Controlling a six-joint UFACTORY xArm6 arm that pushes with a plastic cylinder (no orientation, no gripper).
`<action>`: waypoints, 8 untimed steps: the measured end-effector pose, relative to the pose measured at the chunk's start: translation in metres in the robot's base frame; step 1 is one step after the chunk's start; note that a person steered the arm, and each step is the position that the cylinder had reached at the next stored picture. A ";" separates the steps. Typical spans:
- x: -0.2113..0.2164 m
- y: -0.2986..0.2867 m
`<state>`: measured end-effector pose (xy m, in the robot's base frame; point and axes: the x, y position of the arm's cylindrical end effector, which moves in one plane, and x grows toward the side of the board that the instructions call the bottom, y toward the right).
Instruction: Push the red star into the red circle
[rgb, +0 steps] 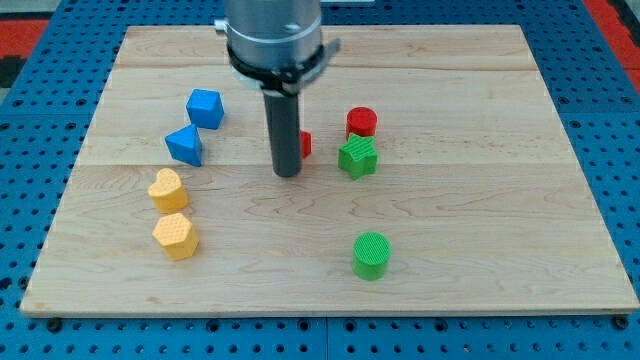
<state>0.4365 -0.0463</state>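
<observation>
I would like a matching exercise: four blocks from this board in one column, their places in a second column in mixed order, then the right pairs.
1. red circle
2. green circle
3. yellow hexagon
4. red star

A. view's left, below the yellow heart
B. just above the green star
C. partly hidden behind my tip
D. nearest the view's bottom, right of centre

Pairs: 1-B, 2-D, 3-A, 4-C

On our bench (450, 290): a cube and a triangle at the view's left, one (204, 107) above the other (185, 145). Below them, heart (167, 188) over hexagon (176, 236). Our tip (287, 173) mid-board, hiding most of one star (304, 144). Rightward, circle (362, 122) touching a second star (357, 157) beneath it. Cylinder (371, 255) nearest the bottom.
</observation>
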 end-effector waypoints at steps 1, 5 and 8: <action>-0.031 0.007; -0.012 0.046; -0.052 -0.026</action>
